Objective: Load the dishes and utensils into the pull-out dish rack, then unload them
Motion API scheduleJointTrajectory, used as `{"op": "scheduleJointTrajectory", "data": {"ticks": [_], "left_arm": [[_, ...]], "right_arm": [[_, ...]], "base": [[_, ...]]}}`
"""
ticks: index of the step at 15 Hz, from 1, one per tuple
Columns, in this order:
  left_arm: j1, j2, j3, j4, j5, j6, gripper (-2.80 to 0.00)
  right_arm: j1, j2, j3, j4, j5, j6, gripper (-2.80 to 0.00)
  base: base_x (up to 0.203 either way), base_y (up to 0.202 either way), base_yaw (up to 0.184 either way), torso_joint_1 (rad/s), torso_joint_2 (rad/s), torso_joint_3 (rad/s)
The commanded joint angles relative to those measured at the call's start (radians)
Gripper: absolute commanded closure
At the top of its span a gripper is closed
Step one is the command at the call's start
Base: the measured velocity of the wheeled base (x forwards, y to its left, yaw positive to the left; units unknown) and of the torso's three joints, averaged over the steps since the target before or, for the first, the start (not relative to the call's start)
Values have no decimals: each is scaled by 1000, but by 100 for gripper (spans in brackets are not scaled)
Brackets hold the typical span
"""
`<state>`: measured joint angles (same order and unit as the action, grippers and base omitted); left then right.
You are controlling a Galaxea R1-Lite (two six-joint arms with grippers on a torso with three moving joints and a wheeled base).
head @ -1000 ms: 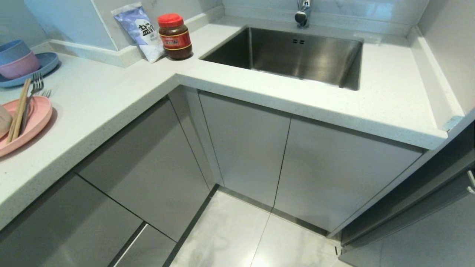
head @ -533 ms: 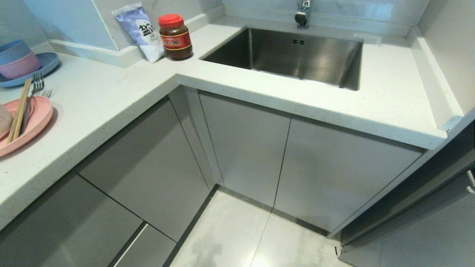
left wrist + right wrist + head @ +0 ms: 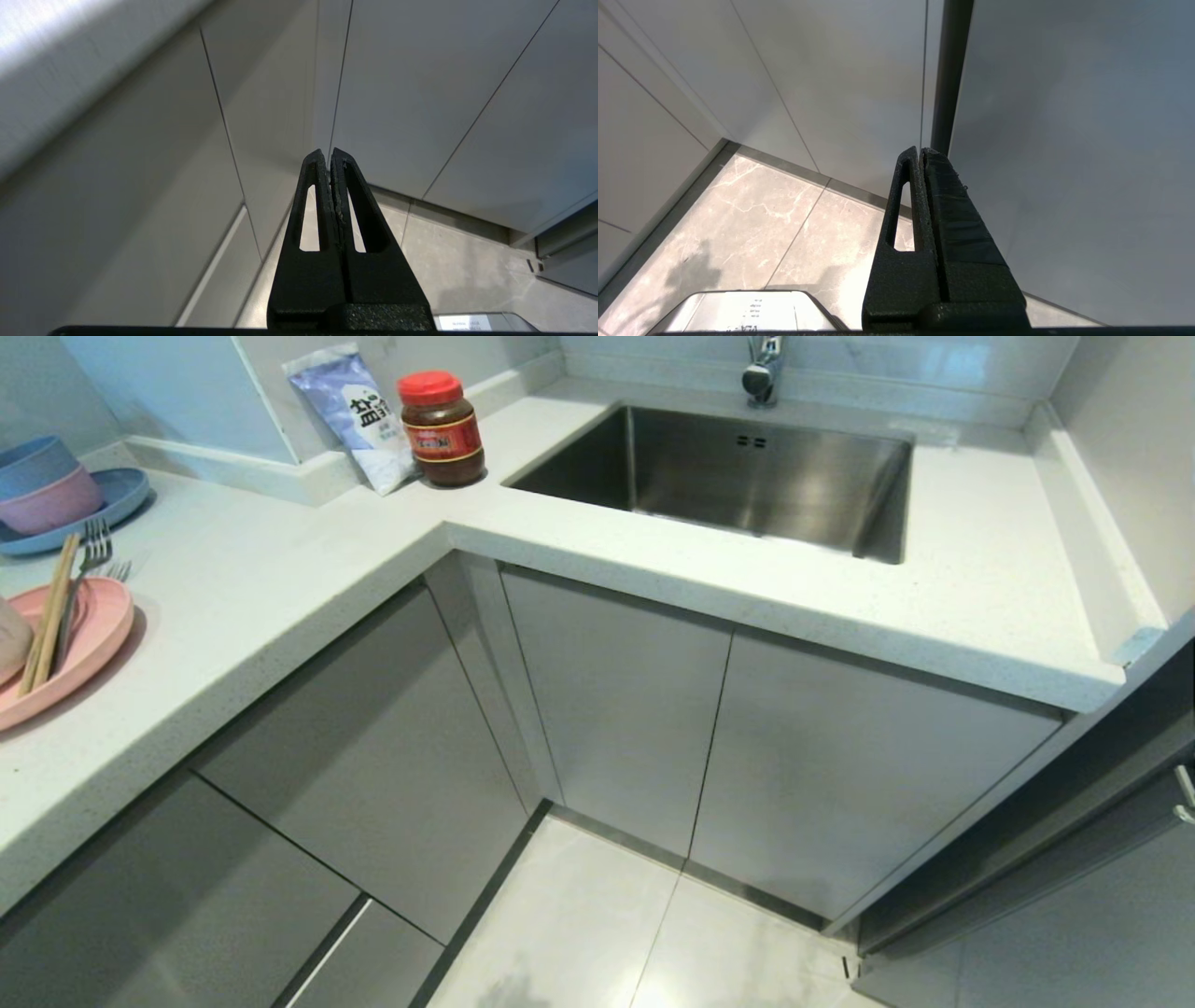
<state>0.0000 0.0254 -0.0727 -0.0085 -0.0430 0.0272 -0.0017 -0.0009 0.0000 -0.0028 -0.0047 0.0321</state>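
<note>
Pink plate (image 3: 70, 649): one, set on the countertop (image 3: 280, 569) at far left; two chopsticks (image 3: 47, 611) and two forks (image 3: 84, 565) are laid on it. Behind it, two stacked bowls (image 3: 42, 485) are kept on one blue plate (image 3: 117, 499). Left gripper (image 3: 331, 156) and right gripper (image 3: 920, 156): both pressed together, empty, held low before the cabinet doors (image 3: 616, 709).

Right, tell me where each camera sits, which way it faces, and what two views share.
Head view: high, looking down at the countertop, sink and cabinet doors; no arm shows.
Left wrist view: low, behind the shut left gripper, facing the cabinet fronts.
Right wrist view: low, behind the shut right gripper, facing cabinet fronts and floor.
Shared: both wrist views show grey cabinet fronts and tiled floor, as the head view does.
</note>
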Motion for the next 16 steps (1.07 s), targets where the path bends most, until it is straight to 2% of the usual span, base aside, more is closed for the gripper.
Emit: {"op": "scheduleJointTrajectory", "data": {"ticks": [1, 3, 7, 12, 16], "left_arm": [[-1, -26, 103, -31, 12, -17, 0], [-2, -24, 94, -41, 22, -39, 0], [-2, -24, 95, -40, 20, -26, 0], [-3, -24, 94, -42, 38, -79, 0], [-3, -24, 94, -42, 40, -79, 0]], "right_arm": [[0, -3, 1, 0, 0, 0, 0], [1, -2, 2, 0, 0, 0, 0], [0, -2, 1, 0, 0, 0, 0], [0, -2, 0, 0, 0, 0, 0], [0, -2, 1, 0, 0, 0, 0]], "base": [[0, 0, 0, 0, 0, 0], [0, 0, 0, 0, 0, 0], [0, 0, 0, 0, 0, 0], [0, 0, 0, 0, 0, 0], [0, 0, 0, 0, 0, 0]]}}
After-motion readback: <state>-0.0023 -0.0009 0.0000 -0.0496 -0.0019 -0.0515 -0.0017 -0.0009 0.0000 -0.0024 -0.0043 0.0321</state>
